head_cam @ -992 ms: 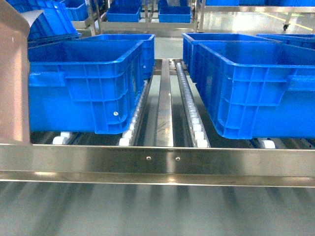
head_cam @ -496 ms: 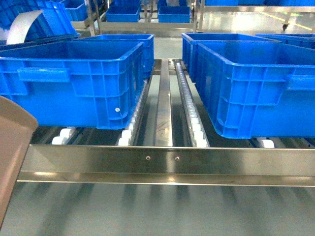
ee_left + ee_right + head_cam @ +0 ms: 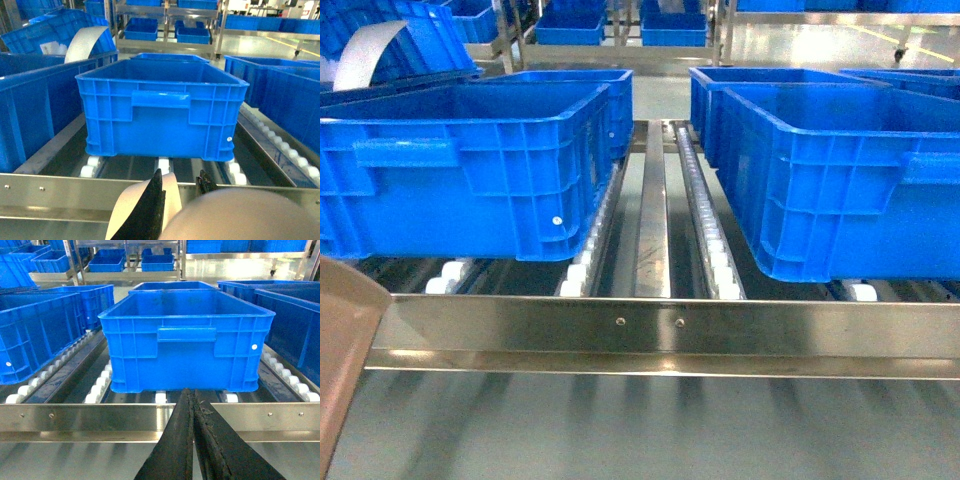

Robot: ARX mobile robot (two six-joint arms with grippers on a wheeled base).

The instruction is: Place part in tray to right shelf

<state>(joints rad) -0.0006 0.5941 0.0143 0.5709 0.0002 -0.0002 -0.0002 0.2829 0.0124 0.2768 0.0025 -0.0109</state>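
Note:
The beige part (image 3: 342,350) shows as a tilted edge in the bottom-left corner of the head view, in front of the right shelf's steel front rail (image 3: 650,325). In the left wrist view my left gripper (image 3: 181,175) is shut on the part, and the part's rounded body (image 3: 240,217) fills the lower right. My right gripper (image 3: 190,392) is shut with nothing in it, pointing at the shelf rail (image 3: 100,415). The part is in view. Neither gripper appears in the head view.
Large blue crates stand on the white rollers: one left (image 3: 470,170) and one right (image 3: 830,180), with more behind. A bare roller lane and rail (image 3: 655,220) runs between them. A curved white sheet (image 3: 360,50) sticks out of a crate at far left.
In the head view the part has dropped from covering the upper left to only the bottom-left corner, uncovering the left crate. The right gripper's view is not shown earlier.

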